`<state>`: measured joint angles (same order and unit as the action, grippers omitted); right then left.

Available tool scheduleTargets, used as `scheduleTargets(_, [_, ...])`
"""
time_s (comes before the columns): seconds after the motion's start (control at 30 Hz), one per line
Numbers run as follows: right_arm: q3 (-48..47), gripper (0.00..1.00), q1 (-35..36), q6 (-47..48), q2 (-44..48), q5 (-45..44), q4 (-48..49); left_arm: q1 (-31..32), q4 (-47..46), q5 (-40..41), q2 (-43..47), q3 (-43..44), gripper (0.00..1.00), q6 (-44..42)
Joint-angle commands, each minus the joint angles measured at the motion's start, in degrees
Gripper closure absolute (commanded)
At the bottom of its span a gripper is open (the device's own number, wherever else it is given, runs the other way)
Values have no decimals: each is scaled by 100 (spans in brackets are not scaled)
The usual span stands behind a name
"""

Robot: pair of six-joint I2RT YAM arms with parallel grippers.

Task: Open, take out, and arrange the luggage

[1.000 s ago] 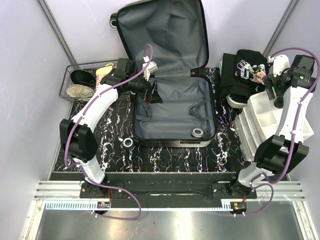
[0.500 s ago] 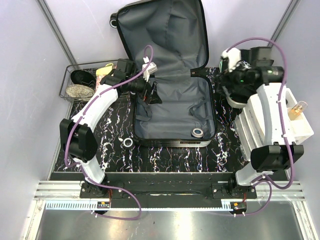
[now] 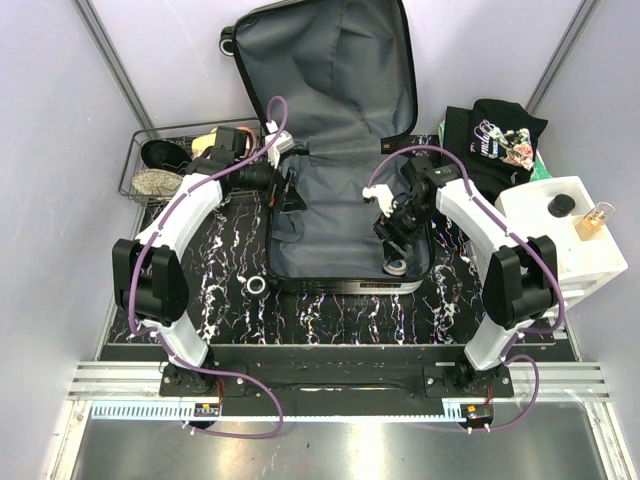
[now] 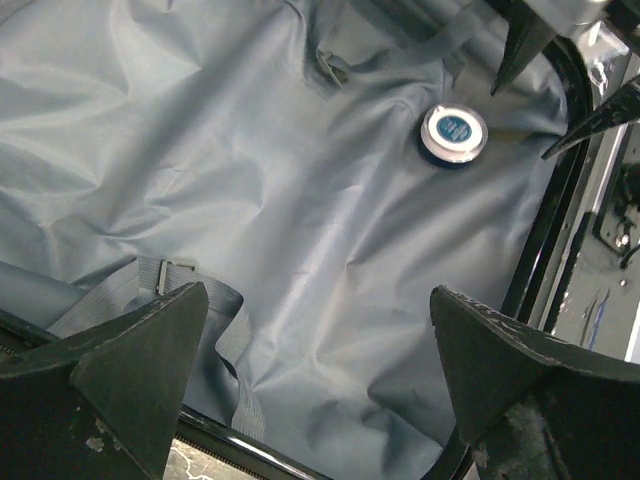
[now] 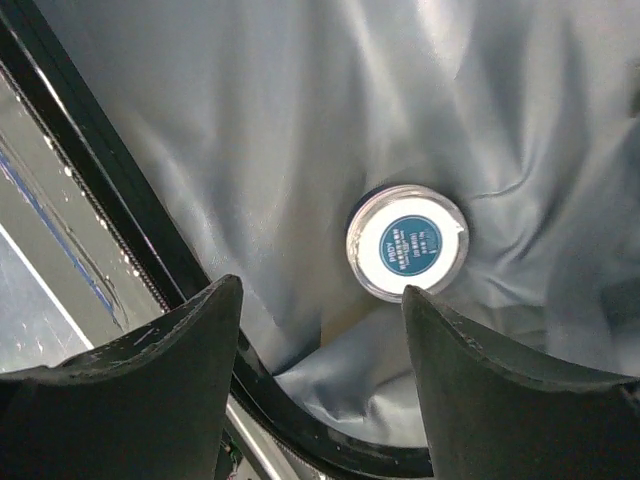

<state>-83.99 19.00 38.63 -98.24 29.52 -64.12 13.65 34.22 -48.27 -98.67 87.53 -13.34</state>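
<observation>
Your right gripper [image 5: 318, 300] hangs with jaws spread just above the small round jar [image 5: 407, 243], probably lined up to pinch it, though its height over the jar is hard to judge. Your left gripper [image 4: 318, 300] gapes wide, holding nothing. The luggage [image 3: 340, 225] lies open on the table [image 3: 330, 310], its lid propped upright, leaving the jar exposed in its near right corner.

The luggage [image 3: 330, 80] is lined in plain grey with a glossy black rim. A small round tin [image 5: 407, 243] in it is white with a blue label. The surface [image 3: 340, 312] is black, veined white.
</observation>
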Motion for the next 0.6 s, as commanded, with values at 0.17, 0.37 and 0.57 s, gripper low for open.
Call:
scheduleTargets(0.17, [190, 25, 174, 452, -512, -587, 13, 24, 401, -60, 481, -315, 1, -1293])
scheduleTargets(0.37, [391, 19, 314, 189, -749, -1246, 619, 24, 454, 151, 454, -306, 1, -1302])
scheduleTargets(0.57, [918, 16, 525, 180, -881, -1783, 1094, -29, 445, 178, 411, -245, 1, -1302])
